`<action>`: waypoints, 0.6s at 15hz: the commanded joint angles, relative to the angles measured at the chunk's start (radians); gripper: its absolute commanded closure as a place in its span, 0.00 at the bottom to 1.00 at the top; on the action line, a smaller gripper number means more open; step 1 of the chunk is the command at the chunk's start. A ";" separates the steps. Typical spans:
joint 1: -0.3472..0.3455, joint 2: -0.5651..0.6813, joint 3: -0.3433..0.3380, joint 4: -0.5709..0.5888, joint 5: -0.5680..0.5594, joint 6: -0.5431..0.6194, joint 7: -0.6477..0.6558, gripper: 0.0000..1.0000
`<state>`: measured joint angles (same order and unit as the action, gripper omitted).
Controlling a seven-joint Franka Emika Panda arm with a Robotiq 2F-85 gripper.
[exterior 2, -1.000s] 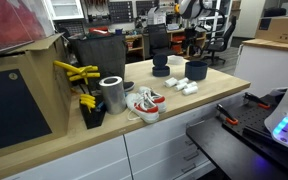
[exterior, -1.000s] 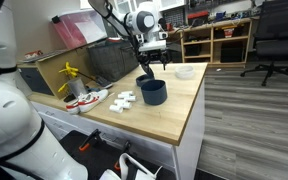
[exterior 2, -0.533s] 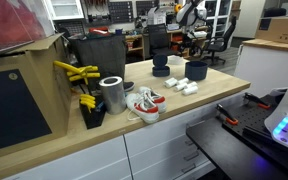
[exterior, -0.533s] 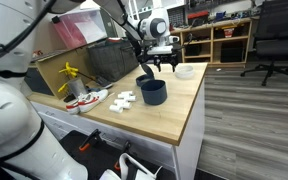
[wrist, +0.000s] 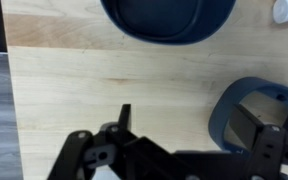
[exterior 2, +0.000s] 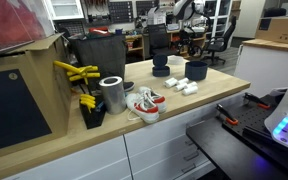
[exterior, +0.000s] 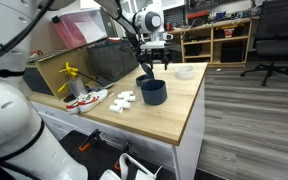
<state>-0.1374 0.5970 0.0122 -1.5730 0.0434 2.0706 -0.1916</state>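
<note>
Gripper (exterior: 156, 65): jaws spread wide, holding nothing.
Position: hangs over the wooden worktop (exterior: 174, 118), close by the dark blue pot (exterior: 153, 92).
Nearby: white bowl (exterior: 185, 72).

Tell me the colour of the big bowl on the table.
White; the bowl shows best in an exterior view.

I see a red and white shoe (exterior 2: 142, 103) in the middle of the frame. A shiny can (exterior 2: 111, 94) stands just left of it. Yellow tools (exterior 2: 76, 72), maybe clamps, are farther left.
</note>
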 commanded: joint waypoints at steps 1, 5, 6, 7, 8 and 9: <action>0.039 -0.132 -0.004 -0.115 -0.024 -0.088 0.010 0.00; 0.095 -0.251 0.009 -0.276 -0.052 -0.053 0.022 0.00; 0.112 -0.278 0.012 -0.314 -0.060 -0.044 0.032 0.00; 0.124 -0.303 0.016 -0.352 -0.061 -0.032 0.035 0.00; 0.140 -0.330 0.020 -0.388 -0.060 -0.020 0.051 0.00; 0.152 -0.356 0.024 -0.422 -0.056 -0.009 0.064 0.00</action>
<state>-0.0152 0.3535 0.0261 -1.8515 0.0020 2.0079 -0.1793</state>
